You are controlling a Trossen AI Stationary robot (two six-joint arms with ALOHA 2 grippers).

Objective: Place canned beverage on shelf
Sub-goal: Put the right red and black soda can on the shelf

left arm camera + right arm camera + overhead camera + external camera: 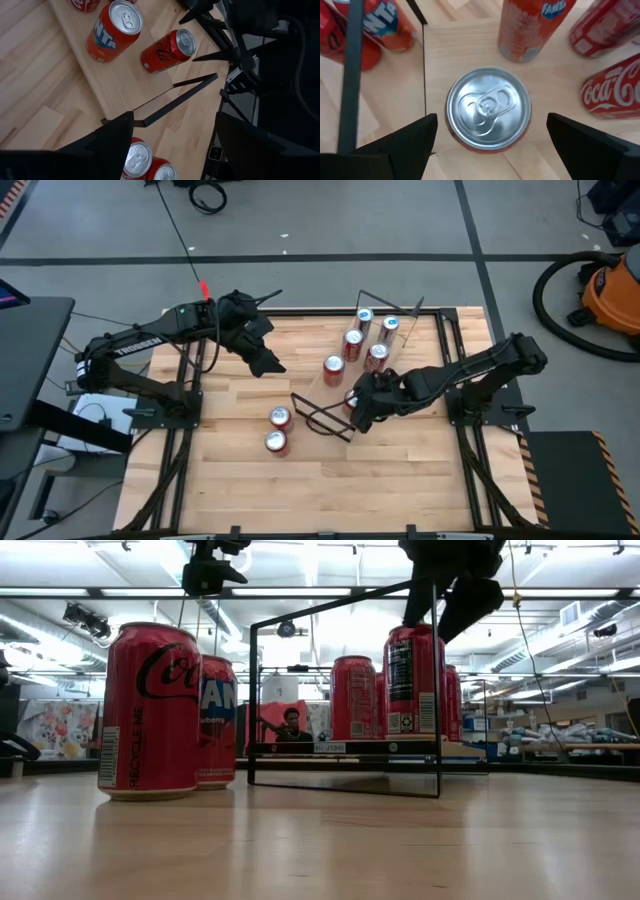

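The shelf (pixel 345 385) is a light-wood board with a black wire frame (pixel 345 690), lying slantwise on the table. Several cans stand on it. The one nearest its near end is a red can (pixel 487 107), upright on its base. My right gripper (pixel 490 122) hangs over that can, open, pointing steeply down. One finger (pixel 415 137) stands on each side of the can, apart from it. Two more cans (pixel 280 418) (pixel 276 442) stand on the table left of the shelf. My left gripper (pixel 262 358) hovers open, left of the shelf, holding nothing.
The wire frame's upright loop (pixel 325 418) rises at the shelf's near end, close to my right gripper. An orange vacuum (pixel 610 290) stands on the floor beyond the table's far right corner. A person (pixel 290 725) sits far behind the table.
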